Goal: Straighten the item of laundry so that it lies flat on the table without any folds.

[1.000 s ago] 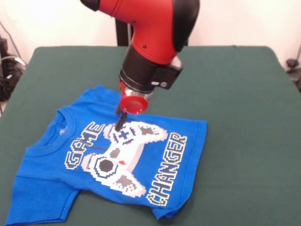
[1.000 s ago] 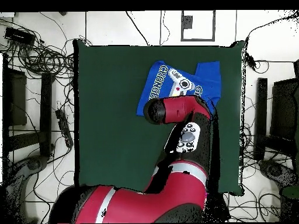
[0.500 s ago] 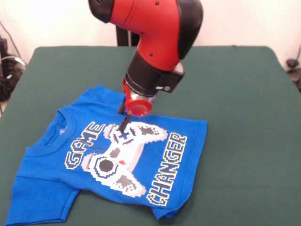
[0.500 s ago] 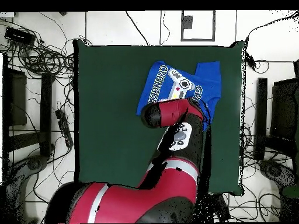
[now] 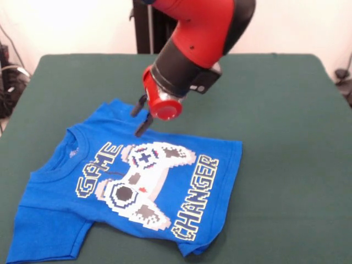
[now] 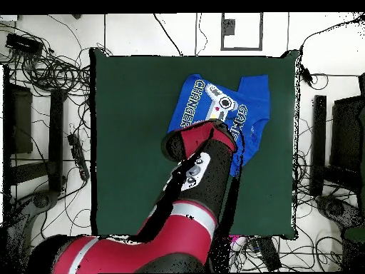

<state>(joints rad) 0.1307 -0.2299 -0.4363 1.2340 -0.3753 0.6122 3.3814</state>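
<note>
We see our gripper (image 5: 141,116) hanging just above the T-shirt (image 5: 132,184), tilted, with its two dark fingers (image 5: 144,125) a little apart and nothing between them, so we judge it released and clear of the cloth. The shirt lies below and in front of the fingertips on the green table (image 5: 286,137), print side up, the game-controller picture and the "GAME CHANGER" lettering plain to read. Straight beneath the gripper is the shirt's far edge, beside the collar, where a sleeve looks tucked or bunched; we take it that we hover here because that fold still wants pulling out. The nearer sleeve, well away from the fingertips, spreads flat. In the overhead view our arm (image 6: 199,178) covers part of the shirt (image 6: 249,96), so the gripper itself is hidden there.
</note>
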